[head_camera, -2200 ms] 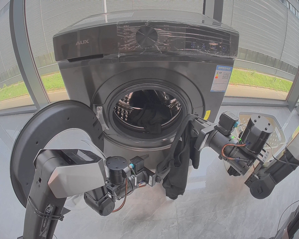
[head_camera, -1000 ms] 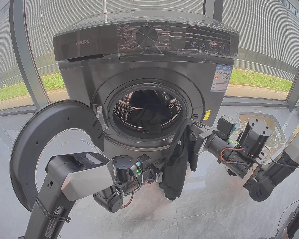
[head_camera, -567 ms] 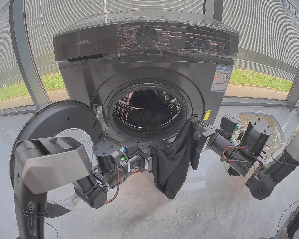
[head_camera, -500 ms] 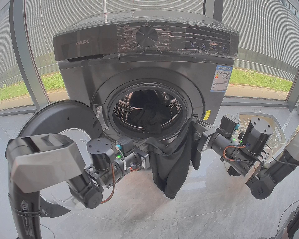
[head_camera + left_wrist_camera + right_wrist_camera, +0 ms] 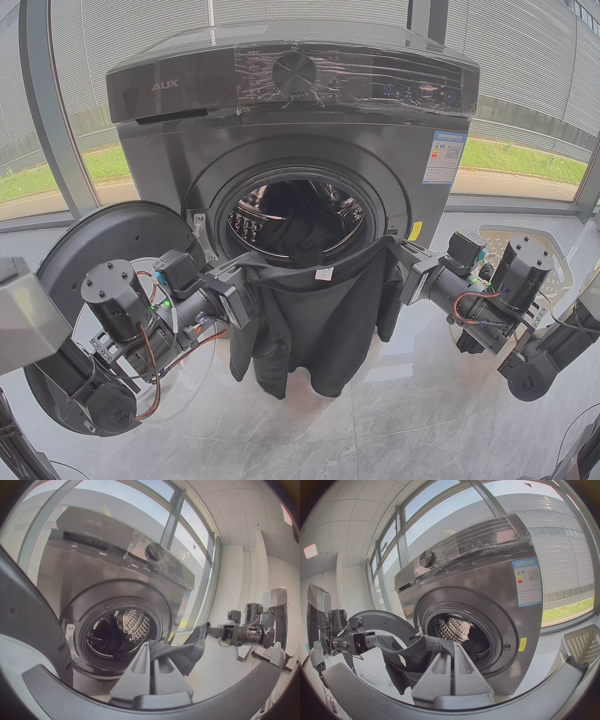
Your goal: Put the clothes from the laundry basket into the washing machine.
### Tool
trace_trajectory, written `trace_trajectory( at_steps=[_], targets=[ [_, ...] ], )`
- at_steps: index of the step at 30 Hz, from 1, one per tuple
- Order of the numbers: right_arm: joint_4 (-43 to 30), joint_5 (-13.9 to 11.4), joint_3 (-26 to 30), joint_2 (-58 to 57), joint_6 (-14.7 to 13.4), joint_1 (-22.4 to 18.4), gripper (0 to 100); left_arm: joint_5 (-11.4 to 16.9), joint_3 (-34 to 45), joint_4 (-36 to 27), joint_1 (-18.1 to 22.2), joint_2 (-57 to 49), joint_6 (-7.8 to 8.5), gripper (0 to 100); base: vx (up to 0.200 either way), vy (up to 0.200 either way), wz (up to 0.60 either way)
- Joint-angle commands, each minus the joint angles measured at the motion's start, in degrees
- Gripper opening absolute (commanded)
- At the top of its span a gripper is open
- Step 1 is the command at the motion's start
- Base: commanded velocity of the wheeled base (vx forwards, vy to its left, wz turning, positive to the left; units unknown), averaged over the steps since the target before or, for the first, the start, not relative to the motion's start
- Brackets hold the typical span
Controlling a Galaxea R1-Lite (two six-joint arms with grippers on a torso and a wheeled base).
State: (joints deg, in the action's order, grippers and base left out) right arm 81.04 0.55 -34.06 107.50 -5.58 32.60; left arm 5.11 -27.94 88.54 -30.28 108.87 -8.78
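On my left, the round dark-grey washer door (image 5: 115, 240) stands swung open. In the middle, the steel drum (image 5: 294, 222) of the dark-grey front-loading washing machine (image 5: 187, 156) already holds some dark clothing. A black fabric garment (image 5: 312, 319) hangs outside, just in front of the opening and not yet in. At far right, the beige perforated plastic laundry basket (image 5: 582, 642) shows a dark scrap at its edge, so I judge the job about midway, with at least this piece to load and perhaps one more.

My left tool (image 5: 242, 270) is pinched tight on the garment's left top edge, fingers pressed together on the cloth. The right tool (image 5: 395, 245) is clamped the same way on the opposite edge. The top hem is stretched between them across the lower rim of the opening, and the rest hangs toward the floor.
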Motion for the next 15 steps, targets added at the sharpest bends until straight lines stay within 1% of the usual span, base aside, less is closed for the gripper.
trace_trajectory(
  at_steps=[1,3,4,9,15],
  targets=[
    [0.08,0.15,0.31,-0.97,-0.13,0.19,0,-0.1,-0.8,0.05,0.57,-3.58,-0.28,0,0.0,0.0,0.0],
    [0.08,0.15,0.4,-1.32,-0.13,0.19,0,-0.01,-0.8,0.05,0.84,-4.46,-0.45,0,0.0,0.0,0.0],
    [0.08,0.24,0.57,-1.68,-0.13,0.19,0,-0.01,-0.62,0.05,1.37,-5.95,-0.8,0,0.0,0.0,0.0],
    [0.08,0.24,0.75,-1.68,-0.13,0.27,0,0.43,0.96,0.05,3.04,-9.29,-0.89,0,0.0,0.0,0.0],
    [0.34,0.33,0.75,-1.76,-0.13,0.8,0,0.43,1.57,0.05,3.39,-10.09,-0.8,0,0.0,0.0,0.0]
  ],
)
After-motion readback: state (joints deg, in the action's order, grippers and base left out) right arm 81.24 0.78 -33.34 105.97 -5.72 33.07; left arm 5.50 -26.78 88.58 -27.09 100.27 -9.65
